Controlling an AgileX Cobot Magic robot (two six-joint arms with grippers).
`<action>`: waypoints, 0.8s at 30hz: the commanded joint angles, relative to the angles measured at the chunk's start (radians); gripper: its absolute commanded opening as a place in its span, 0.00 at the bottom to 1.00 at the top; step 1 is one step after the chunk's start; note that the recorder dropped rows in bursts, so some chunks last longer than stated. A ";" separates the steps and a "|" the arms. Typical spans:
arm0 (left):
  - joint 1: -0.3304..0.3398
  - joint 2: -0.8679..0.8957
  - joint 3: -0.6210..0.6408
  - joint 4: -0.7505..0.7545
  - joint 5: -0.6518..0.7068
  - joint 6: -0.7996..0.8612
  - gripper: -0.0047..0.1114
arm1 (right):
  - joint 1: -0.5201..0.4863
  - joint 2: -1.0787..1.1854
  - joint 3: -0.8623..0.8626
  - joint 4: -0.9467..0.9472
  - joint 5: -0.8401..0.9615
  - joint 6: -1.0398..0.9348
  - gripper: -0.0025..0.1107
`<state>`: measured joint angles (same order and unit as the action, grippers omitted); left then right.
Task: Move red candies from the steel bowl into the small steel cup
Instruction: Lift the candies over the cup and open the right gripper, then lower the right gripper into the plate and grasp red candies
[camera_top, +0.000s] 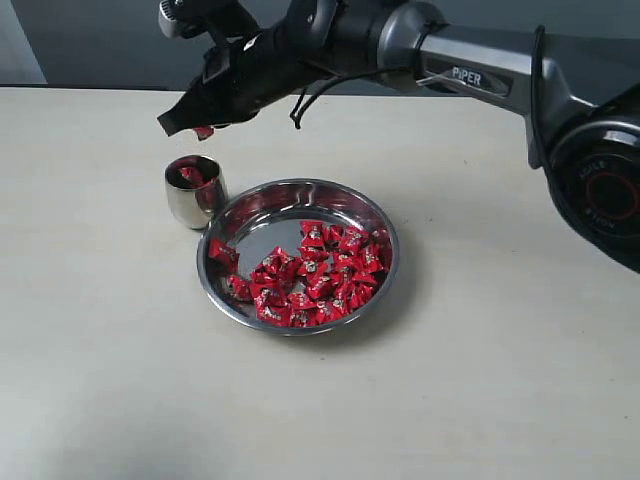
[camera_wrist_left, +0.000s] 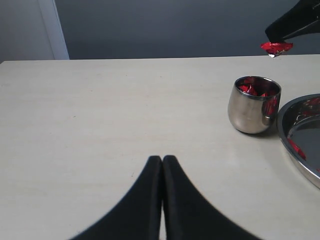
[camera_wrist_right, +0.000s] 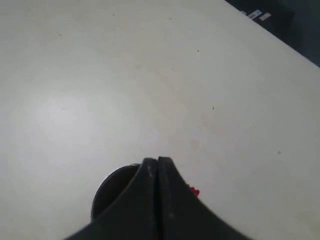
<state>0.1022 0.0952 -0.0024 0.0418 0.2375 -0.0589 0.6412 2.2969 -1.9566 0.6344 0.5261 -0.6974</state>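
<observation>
The right hand (camera_top: 190, 125) pinches one red candy (camera_top: 204, 132) just above the small cup (camera_top: 195, 195). Many more candies (camera_top: 318, 272) lie in the bowl (camera_top: 262, 222) beside it. The left hand (camera_wrist_left: 162, 160) is closed and empty.

- Pale cream bench (camera_top: 500, 400) fills most of the exterior view, matte, faint grain, a few tiny dark specks.
- Dark blue-grey wall (camera_top: 100, 40) runs behind the bench's far edge, from 10 to 2 o'clock.
- Lighter off-white panel (camera_top: 15, 40) at 10 o'clock, in the corner, butting against the wall.
- Right wrist view: the bench ends at a straight edge, dark area (camera_wrist_right: 295, 25) beyond it, small pale tags (camera_wrist_right: 256, 14) there, unreadable.
- Light soft and even, with a broad dull glare patch (camera_wrist_right: 65, 115) on the bench.
</observation>
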 joint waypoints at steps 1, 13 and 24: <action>-0.005 -0.009 0.002 0.001 -0.004 -0.002 0.04 | 0.000 0.027 -0.003 0.041 -0.016 -0.007 0.02; -0.005 -0.009 0.002 0.001 -0.004 -0.002 0.04 | 0.000 0.042 -0.003 0.056 0.000 -0.069 0.18; -0.005 -0.009 0.002 0.001 -0.004 -0.002 0.04 | -0.004 0.005 -0.003 0.024 0.197 -0.040 0.25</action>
<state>0.1022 0.0952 -0.0024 0.0418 0.2375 -0.0589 0.6412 2.3388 -1.9566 0.6836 0.6069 -0.7564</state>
